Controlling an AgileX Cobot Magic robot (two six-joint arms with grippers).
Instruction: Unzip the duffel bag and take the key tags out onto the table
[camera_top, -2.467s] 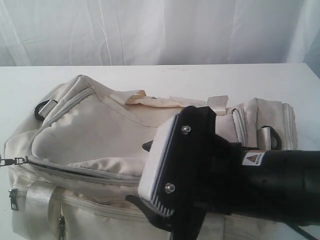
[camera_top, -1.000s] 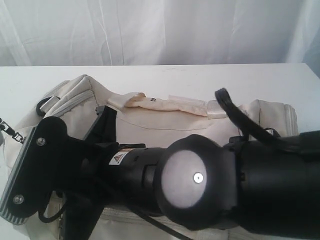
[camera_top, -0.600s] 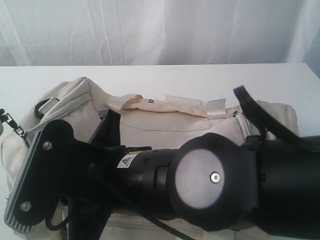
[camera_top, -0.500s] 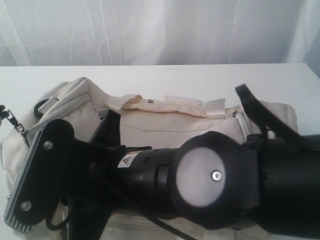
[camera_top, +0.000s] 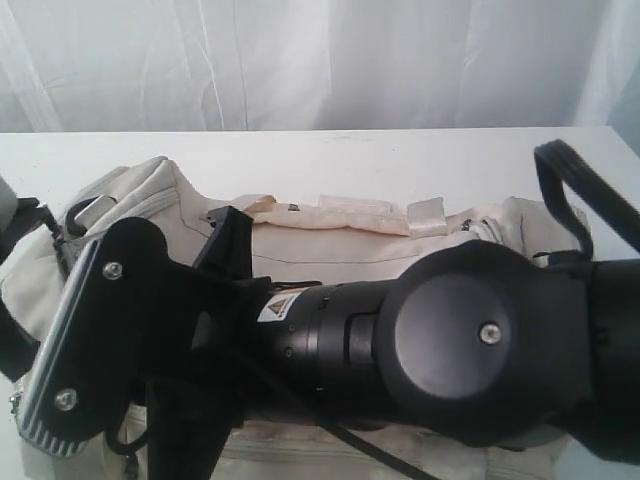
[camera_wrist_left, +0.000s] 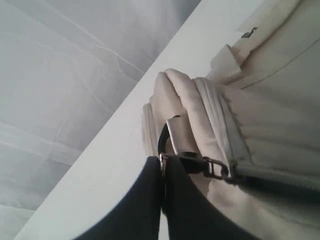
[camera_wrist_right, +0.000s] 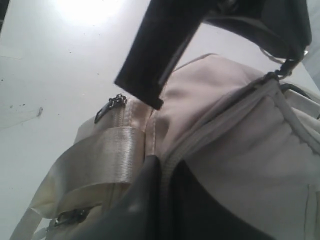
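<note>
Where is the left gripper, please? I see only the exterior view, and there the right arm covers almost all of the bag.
Observer: The left wrist view shows the left gripper shut on the zipper pull at one end of the duffel bag.
Operator: And what does the right gripper do?
Observer: In the right wrist view the right gripper is shut and seems to pinch the bag's fabric beside the webbing handle.
Operator: Is the zipper already open?
Observer: I cannot tell. The left wrist view only shows the slider close to the black strap ring at that end.
</note>
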